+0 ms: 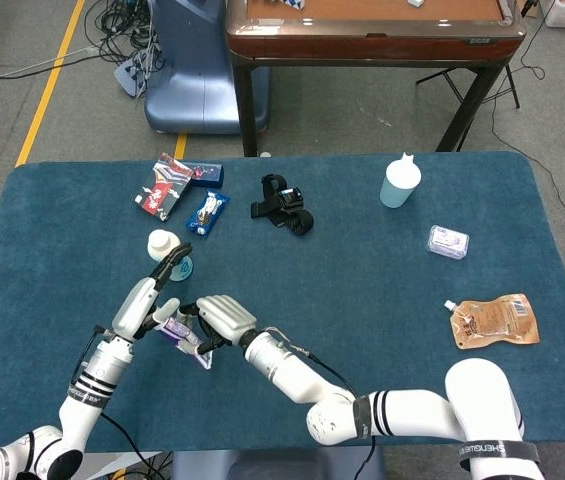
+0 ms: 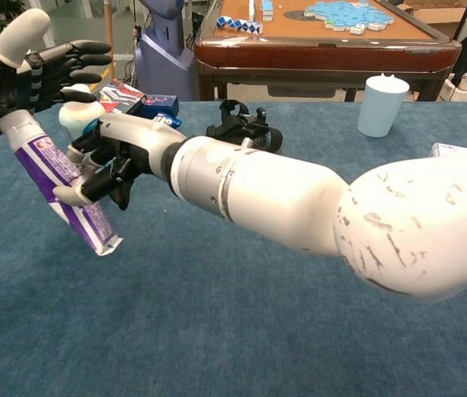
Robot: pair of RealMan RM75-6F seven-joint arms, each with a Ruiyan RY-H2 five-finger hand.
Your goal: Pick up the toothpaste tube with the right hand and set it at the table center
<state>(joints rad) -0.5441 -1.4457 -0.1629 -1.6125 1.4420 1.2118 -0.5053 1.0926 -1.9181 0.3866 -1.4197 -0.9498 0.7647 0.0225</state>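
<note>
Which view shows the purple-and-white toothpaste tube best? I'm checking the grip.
Chest view: the purple-and-white toothpaste tube shows lengthwise, tilted, gripped by the right hand. Head view shows only a sliver of it between the hands.

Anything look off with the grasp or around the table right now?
Yes: the right hand holds the toothpaste tube at the table's left side, not the center, and the left hand crowds its cap end; contact unclear.
</note>
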